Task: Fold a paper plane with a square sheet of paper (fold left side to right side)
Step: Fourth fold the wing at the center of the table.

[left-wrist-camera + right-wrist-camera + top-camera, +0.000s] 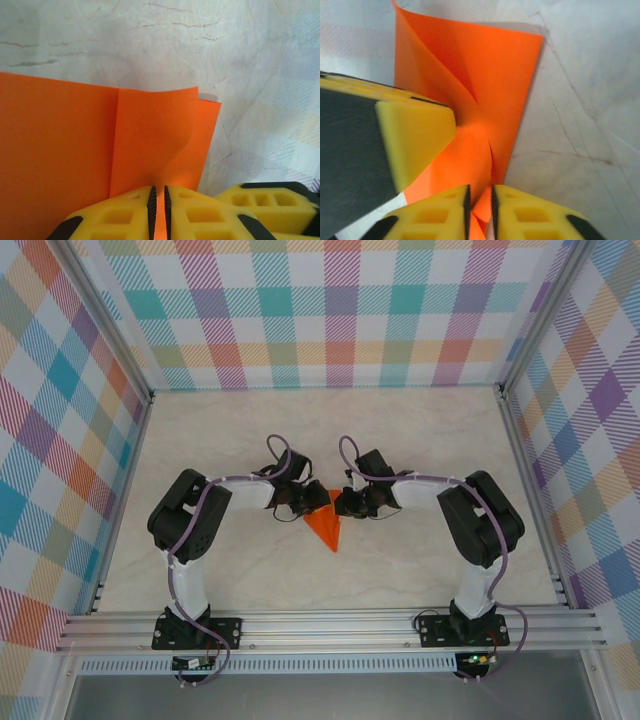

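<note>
my left jaws: clamped on orange paper [155, 150] | right jaws: paper between, grip unclear | light, floppy; pinch folded edges

Robot test cell in a lab, not a lived-in room. Pale marble-look table top [250, 570] boxed in by an aluminium frame [330, 625] of slotted rails. Checked cloth panels [330, 310] in pastel colours stand as back and side walls. Two black-and-white machines, the left arm [185, 525] and the right arm [480, 525], bolted to the front rail, purple cables [235, 479] running along them
</note>
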Robot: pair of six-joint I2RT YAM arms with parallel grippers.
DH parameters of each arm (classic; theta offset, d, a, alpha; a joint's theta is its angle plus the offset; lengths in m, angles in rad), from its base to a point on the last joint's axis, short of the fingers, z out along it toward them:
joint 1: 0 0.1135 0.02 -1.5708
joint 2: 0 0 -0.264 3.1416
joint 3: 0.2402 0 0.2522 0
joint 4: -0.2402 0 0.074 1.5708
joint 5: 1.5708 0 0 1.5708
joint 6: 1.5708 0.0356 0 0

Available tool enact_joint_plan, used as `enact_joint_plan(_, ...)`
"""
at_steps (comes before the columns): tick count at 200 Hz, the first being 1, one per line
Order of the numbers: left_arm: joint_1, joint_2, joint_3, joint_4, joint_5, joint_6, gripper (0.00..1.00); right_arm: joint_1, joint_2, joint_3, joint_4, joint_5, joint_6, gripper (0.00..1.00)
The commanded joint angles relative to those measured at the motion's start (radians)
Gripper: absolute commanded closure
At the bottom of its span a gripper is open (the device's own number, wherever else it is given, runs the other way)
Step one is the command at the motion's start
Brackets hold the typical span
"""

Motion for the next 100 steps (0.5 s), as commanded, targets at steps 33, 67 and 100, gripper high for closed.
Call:
enact_joint_plan(33,-0.015,0.02,-0.056,-0.042,-0.041,-0.013,0.84,0.021,-0.226,-0.052,-0.092,0.02,-0.057,0.73)
enact_joint_plan(67,-0.017,0.014,-0.056,-0.046,-0.045,-0.012,0.84,0.104,-0.213,-0.115,0.028,-0.111,0.031,0.76)
enact_joint_plan(100,-0.016,0.013,-0.056,-0.048,-0.044,-0.01,0.84,0.193,-0.139,-0.067,0.019,-0.083,0.038,0.76)
